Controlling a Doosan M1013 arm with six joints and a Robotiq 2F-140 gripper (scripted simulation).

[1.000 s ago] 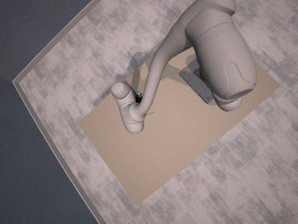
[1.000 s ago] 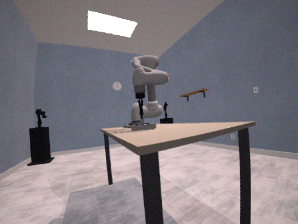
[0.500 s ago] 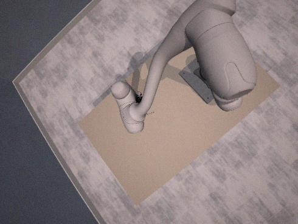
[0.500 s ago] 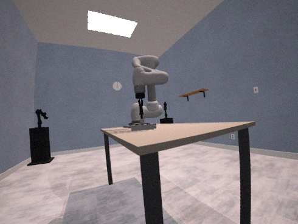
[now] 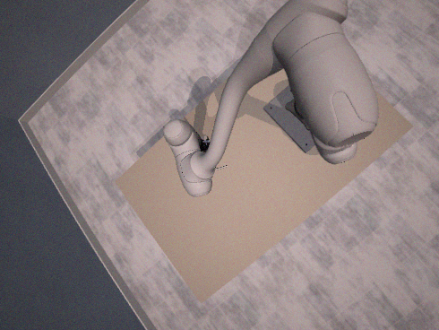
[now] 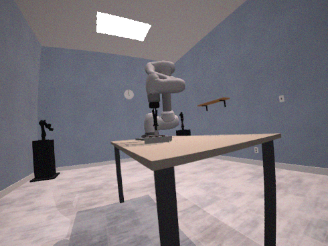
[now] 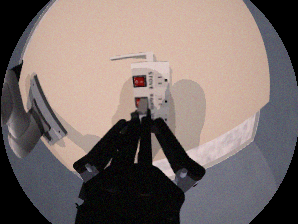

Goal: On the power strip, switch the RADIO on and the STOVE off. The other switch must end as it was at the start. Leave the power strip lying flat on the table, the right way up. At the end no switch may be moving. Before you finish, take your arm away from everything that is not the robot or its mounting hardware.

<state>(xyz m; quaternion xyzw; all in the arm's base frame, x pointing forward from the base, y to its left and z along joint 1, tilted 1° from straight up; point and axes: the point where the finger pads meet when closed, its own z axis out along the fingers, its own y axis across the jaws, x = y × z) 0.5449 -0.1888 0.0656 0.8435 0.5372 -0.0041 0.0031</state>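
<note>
Tan table [image 7: 100,43] carries the power strip [image 7: 150,86] (lying flat); claw [image 7: 141,117], pressed together, tips over a red switch [image 7: 140,102].

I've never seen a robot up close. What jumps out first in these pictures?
A big pale arm bends over one end of a tan table, filling much of the top view. Its black gripper, fingers shut on nothing, points down at a small white power strip with red switches.
</note>
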